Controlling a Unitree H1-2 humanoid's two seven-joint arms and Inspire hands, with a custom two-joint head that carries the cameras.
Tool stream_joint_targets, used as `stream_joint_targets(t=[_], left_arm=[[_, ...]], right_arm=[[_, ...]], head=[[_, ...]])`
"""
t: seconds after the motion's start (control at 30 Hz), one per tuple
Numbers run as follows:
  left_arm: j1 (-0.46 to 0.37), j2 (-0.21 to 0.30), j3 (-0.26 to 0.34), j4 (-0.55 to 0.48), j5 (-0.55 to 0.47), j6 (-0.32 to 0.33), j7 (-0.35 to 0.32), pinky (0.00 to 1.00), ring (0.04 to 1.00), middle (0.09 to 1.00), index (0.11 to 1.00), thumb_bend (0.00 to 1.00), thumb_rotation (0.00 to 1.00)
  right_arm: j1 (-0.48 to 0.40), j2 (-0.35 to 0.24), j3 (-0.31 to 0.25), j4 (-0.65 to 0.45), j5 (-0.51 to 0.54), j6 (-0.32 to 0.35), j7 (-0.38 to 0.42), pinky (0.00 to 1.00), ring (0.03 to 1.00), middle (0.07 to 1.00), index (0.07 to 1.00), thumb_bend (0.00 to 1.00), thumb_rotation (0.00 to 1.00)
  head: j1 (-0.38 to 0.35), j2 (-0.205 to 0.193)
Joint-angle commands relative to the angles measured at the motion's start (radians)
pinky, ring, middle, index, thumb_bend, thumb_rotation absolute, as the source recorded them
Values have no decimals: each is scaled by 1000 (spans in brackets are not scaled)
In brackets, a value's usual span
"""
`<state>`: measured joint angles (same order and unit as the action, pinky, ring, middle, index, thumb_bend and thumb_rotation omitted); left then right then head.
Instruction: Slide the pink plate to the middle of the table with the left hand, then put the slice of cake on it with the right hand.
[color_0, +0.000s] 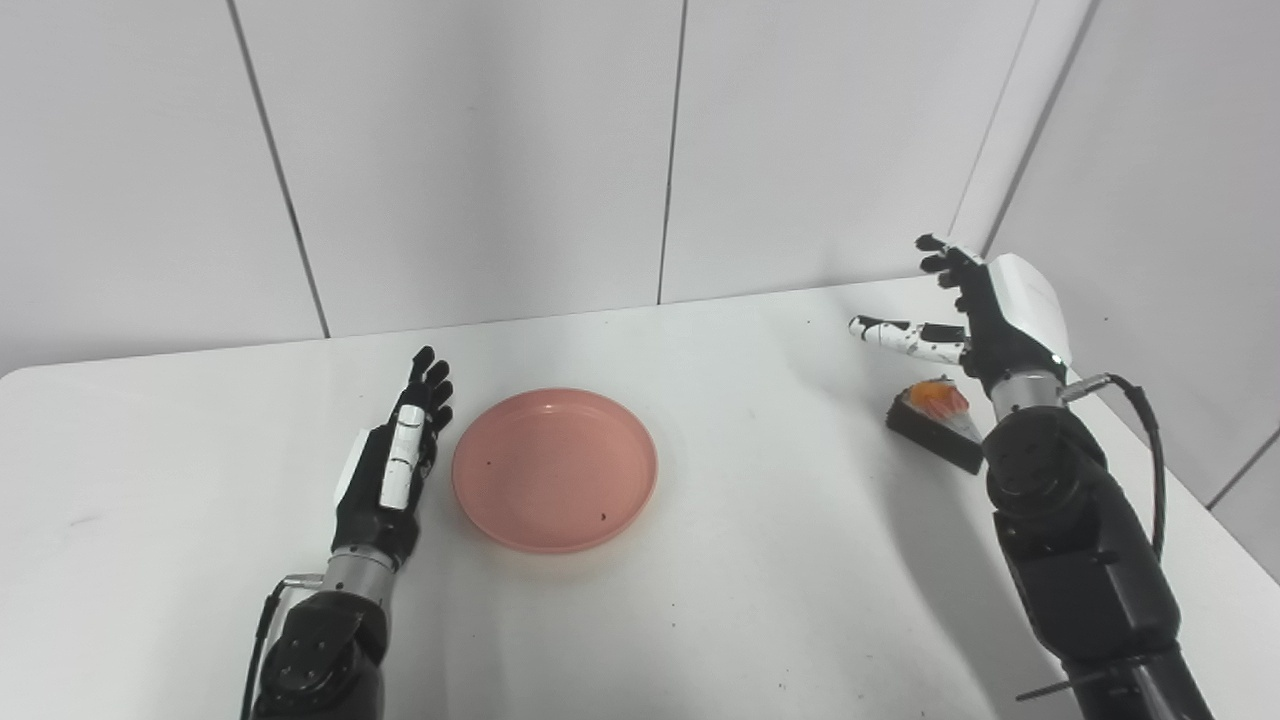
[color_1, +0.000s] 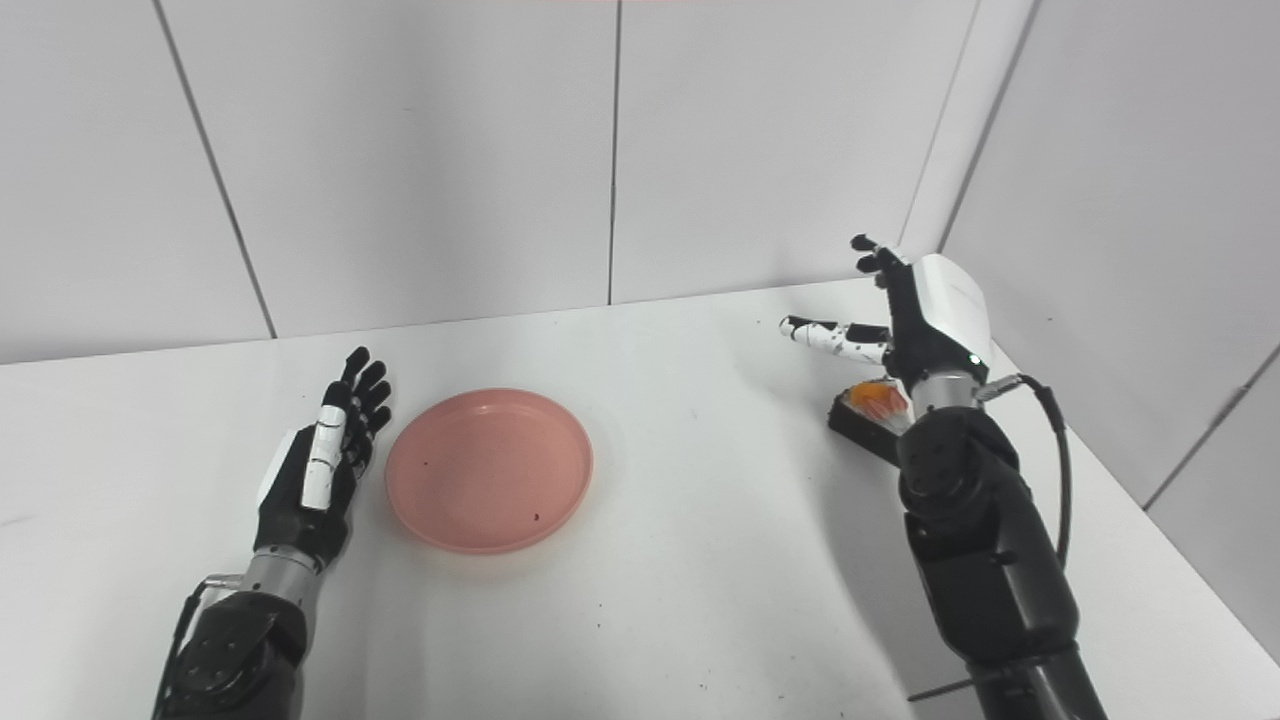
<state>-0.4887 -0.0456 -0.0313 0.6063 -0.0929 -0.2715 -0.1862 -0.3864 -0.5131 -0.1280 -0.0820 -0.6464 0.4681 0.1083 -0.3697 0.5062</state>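
Left eye view. Left hand lies low over the white surface, palm turned toward the pink plate, fingers straight and together, holding nothing; it sits just beside the plate's left rim, contact not clear. Plate is round, shallow, empty but for a few dark specks, a little left of the surface's middle. Right hand is raised at the far right, fingers spread and pointing up, thumb stretched leftward, nothing in its hold. Slice of cake rests on the surface below that hand: dark wedge, orange topping, partly hidden by the forearm.

Right eye view. Same layout. Left hand flat and empty beside the plate. Right hand spread wide above the cake, well apart from the plate.
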Motion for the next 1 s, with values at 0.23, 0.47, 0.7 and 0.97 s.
stream_joint_targets(t=[0.23,0.47,0.7,0.97], left_arm=[[77,35,5,87,-10,-38,-27,1000,1000,1000,1000,621,1000],[84,34,2,77,5,-48,-17,1000,1000,1000,1000,609,1000],[84,34,-3,83,8,-50,-17,1000,1000,1000,1000,630,1000],[87,33,-3,80,7,-56,-20,1000,1000,1000,1000,627,1000]], right_arm=[[-49,0,-76,2,-193,2,188,682,764,797,828,839,386],[-63,21,-126,37,-311,2,283,577,692,746,842,878,410],[-68,29,-156,84,-347,2,320,482,627,688,869,901,385],[-77,7,-125,156,-326,2,325,471,589,664,881,963,457]], head=[[-11,-4],[-8,-4],[0,-8],[-1,-10]])
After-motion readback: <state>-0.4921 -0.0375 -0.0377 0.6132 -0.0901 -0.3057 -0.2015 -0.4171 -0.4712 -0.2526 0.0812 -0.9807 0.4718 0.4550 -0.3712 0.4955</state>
